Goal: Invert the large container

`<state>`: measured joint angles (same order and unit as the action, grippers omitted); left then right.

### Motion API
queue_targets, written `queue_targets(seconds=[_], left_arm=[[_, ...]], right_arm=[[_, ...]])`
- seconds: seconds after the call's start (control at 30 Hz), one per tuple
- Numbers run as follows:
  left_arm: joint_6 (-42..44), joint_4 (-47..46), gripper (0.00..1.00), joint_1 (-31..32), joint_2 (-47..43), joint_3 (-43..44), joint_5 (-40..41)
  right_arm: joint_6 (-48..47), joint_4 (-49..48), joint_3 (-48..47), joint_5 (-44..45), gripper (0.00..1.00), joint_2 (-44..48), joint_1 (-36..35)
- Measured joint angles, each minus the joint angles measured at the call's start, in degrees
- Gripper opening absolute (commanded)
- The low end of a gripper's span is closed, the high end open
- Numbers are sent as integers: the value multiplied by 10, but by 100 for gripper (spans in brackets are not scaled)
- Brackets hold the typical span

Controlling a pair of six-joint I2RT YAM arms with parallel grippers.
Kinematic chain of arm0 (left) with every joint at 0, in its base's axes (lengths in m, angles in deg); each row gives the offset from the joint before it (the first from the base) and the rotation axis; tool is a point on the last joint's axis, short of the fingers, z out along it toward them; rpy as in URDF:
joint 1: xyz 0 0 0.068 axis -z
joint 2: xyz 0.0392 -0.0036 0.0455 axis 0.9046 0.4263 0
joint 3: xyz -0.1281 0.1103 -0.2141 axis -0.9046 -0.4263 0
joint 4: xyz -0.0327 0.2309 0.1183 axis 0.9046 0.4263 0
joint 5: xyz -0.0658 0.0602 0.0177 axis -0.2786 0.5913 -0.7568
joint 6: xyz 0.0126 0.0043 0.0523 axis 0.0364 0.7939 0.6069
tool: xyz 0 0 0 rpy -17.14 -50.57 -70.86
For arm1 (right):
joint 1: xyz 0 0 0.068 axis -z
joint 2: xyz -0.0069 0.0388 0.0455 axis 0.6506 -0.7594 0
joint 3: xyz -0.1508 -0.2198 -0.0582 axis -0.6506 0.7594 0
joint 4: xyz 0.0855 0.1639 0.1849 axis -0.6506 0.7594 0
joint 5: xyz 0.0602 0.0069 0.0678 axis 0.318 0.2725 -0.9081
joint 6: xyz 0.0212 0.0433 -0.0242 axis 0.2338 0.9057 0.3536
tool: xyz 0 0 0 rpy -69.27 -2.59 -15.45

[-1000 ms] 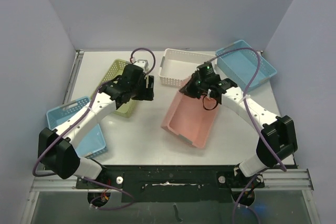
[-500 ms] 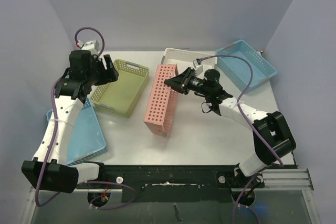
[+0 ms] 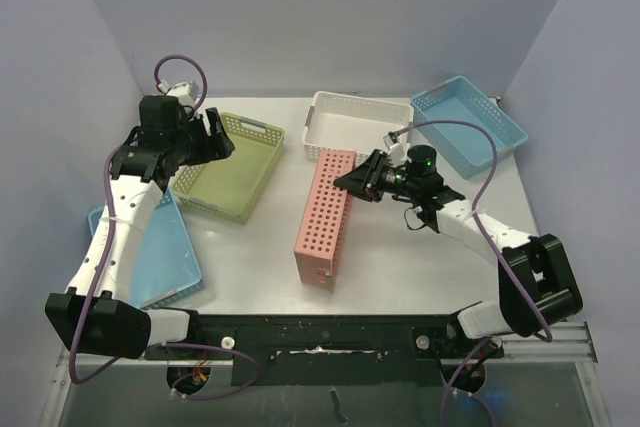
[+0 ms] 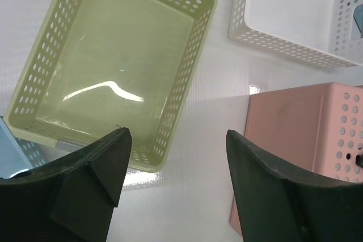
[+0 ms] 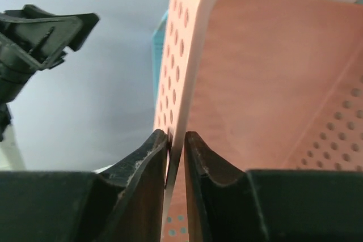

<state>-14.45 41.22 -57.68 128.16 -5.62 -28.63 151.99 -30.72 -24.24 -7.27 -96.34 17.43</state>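
From above, the pink container [image 3: 325, 217] stands on one long side near the middle of the bench [image 3: 420, 267], its perforated wall facing up and its open mouth turned toward the right arm. The right fingers [image 3: 350, 180] sit at its upper far rim, drawn close together with the rim between them. The left fingers [image 3: 215, 135] hang raised over the far left edge of the green basket [image 3: 235, 177], spread wide and holding nothing. A white basket [image 3: 350, 122] lies just behind the pink container, a blue basket [image 3: 470, 125] sits at the far right corner, and another blue tray [image 3: 160, 252] lies at the near left under the left arm. In the left wrist view, the two dark left fingers [image 4: 93, 179] stand far apart at the bottom of the picture with bare bench [image 4: 215, 83] between them. The green basket [image 4: 113, 66] is open side up at upper left, the white basket [image 4: 283, 43] is at upper right, and the end of the pink container [image 4: 295, 117] is at right, clear of both fingers. In the right wrist view, the right fingers [image 5: 147, 162] are narrow and pinch the thin edge of the pink container [image 5: 272, 83], whose dotted inner face fills the right half of the picture. The left arm's black fingers [image 5: 39, 32] show at upper left against the pale wall.
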Motion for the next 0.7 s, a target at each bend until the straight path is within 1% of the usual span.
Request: queue_targets(seconds=[0.03,0.07,0.1,0.13,0.2,0.27,0.33,0.47,0.57,0.7], left_arm=[[0,0,67,0,2,0,-2],[0,0,67,0,2,-1,-4],[0,0,67,0,3,-3,-7],[0,0,67,0,3,-3,-9],[0,0,67,0,3,-4,-12],[0,0,67,0,3,-6,-14],[0,-1,67,0,3,-10,-14],[-1,0,67,0,4,-17,-14],[-3,-2,67,0,8,-17,-18],[-5,-4,67,0,14,-17,-25]], right_arm=[[-26,36,0,3,32,14,10],[-41,61,0,5,36,23,20],[-59,84,0,7,46,32,31],[-79,112,0,13,55,42,44],[-116,162,-2,37,62,57,60],[-158,223,-12,70,65,72,70],[-192,263,-20,97,68,90,79],[-234,311,-16,124,77,127,97],[-247,332,-7,137,79,148,108],[-256,352,-2,157,79,169,111]])
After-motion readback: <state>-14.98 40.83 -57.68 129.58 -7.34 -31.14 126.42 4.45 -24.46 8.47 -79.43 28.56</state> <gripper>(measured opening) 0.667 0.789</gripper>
